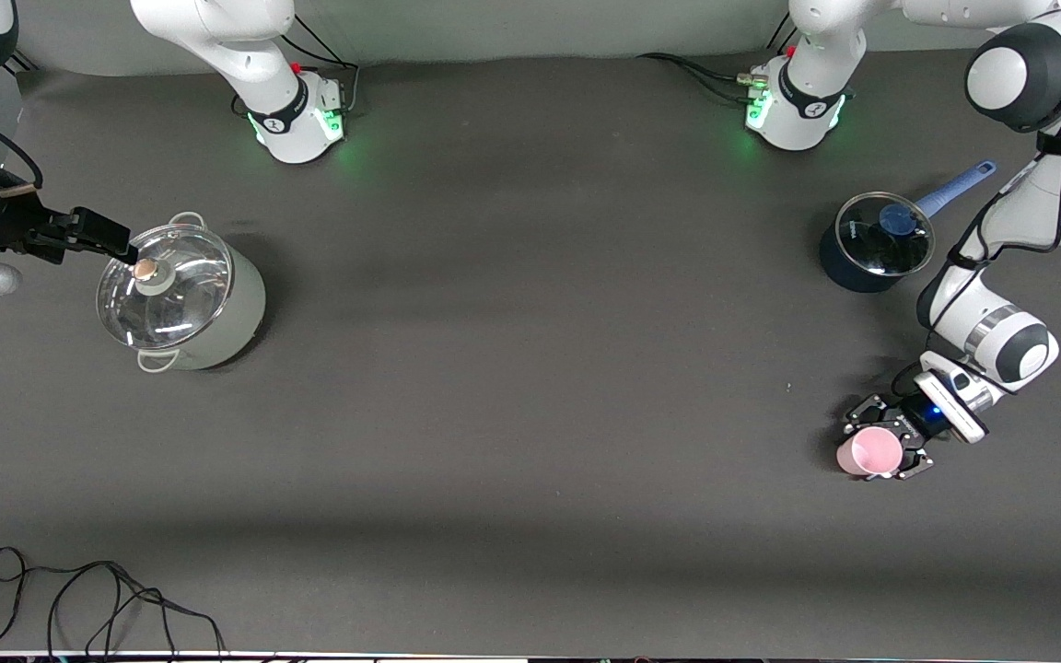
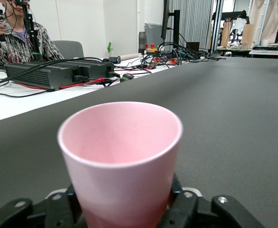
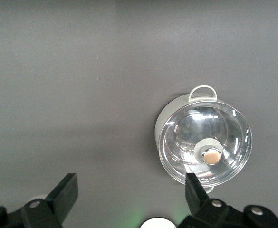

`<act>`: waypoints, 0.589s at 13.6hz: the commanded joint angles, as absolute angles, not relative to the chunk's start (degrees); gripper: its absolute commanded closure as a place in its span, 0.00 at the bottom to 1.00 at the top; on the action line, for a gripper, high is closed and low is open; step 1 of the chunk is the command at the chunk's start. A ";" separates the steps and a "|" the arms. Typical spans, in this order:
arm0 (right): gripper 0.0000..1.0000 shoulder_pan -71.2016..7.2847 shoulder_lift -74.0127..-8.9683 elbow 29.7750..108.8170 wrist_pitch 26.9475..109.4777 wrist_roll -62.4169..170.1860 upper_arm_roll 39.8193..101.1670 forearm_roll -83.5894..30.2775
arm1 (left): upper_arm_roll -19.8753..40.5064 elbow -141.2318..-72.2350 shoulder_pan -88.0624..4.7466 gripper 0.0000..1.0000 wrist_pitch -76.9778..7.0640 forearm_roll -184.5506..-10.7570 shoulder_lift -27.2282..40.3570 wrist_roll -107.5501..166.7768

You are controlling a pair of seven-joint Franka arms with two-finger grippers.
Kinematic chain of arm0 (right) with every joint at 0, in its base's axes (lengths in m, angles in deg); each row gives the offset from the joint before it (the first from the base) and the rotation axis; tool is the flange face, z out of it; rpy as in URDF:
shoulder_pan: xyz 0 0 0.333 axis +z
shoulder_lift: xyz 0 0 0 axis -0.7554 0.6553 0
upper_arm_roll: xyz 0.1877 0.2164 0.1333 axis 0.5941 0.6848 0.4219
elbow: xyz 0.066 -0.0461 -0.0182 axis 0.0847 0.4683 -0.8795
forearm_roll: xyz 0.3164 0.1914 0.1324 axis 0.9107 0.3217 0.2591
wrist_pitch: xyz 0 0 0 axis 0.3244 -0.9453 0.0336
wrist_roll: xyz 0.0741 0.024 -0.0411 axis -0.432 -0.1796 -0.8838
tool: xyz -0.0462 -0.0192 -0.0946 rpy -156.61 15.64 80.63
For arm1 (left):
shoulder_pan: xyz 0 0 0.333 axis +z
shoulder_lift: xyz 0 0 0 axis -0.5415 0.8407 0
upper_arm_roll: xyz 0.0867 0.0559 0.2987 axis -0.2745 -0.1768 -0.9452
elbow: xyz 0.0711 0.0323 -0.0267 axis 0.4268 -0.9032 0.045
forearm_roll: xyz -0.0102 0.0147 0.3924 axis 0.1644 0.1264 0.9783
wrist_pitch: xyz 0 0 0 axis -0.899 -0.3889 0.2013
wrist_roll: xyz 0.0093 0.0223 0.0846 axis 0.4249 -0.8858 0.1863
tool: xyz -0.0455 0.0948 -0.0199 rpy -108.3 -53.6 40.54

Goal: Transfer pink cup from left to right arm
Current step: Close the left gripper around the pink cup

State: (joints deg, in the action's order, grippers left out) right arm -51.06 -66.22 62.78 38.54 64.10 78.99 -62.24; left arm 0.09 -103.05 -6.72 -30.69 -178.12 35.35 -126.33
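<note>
1 wrist view shows left tool (image 2: 124, 209) clamping pink cup (image 2: 122, 161); right tool (image 3: 129, 194) spread

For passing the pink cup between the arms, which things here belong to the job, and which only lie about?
Belong to the job:
- pink cup, gripped by the left gripper at the left arm's end
- right gripper, open, above the grey-green pot's lid

Only lying about:
- grey-green pot with glass lid
- dark blue saucepan with glass lid
- black cable near the front camera's edge
</note>
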 commanded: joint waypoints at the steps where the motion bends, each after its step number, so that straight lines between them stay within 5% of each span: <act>1: 0.00 -50.73 -66.27 62.47 38.46 62.78 78.32 -61.22 | 0.16 -103.52 -6.77 0.47 -31.35 -179.28 34.91 -127.75; 5: 0.00 -50.90 -66.27 62.56 38.37 62.78 78.23 -61.22 | 0.51 -105.53 -7.55 0.55 -32.22 -179.54 31.85 -125.91; 8: 0.00 -50.90 -66.27 62.56 38.37 62.78 78.23 -61.22 | 9.27 -112.47 -7.47 0.55 -43.43 -185.40 24.47 -125.28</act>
State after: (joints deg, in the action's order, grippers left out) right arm -51.07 -66.22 62.78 38.54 64.09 78.67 -62.24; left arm 4.33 -104.98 -6.76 -36.08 -180.89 32.03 -125.73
